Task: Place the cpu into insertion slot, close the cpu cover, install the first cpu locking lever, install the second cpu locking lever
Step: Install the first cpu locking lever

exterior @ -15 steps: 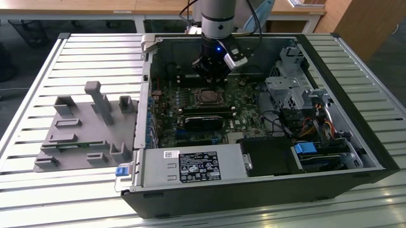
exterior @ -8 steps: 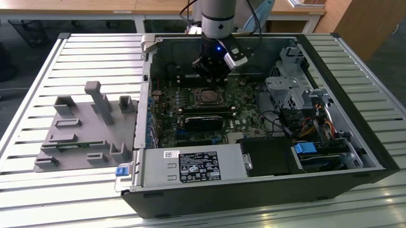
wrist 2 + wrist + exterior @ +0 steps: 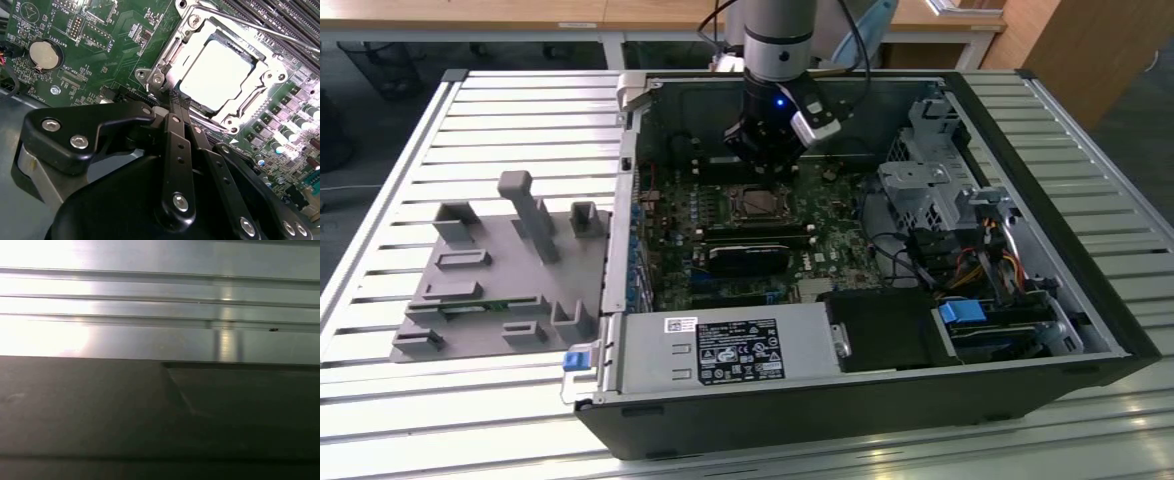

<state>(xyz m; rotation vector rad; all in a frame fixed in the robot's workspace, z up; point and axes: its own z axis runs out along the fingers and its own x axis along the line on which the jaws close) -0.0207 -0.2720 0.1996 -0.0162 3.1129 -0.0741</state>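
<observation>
Open computer case (image 3: 854,425) on slatted metal table (image 3: 440,420), wooden desks (image 3: 480,12) behind, tool (image 3: 172,101) closed beside cpu (image 3: 220,67)

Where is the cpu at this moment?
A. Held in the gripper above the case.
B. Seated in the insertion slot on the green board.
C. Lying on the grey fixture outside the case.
B: in the second wrist view the cpu sits in the insertion slot, with the cpu cover framing it.

Cpu (image 3: 217,70) in insertion slot (image 3: 167,57); cpu cover (image 3: 197,30) atop; end effector (image 3: 174,100) beside.
</observation>
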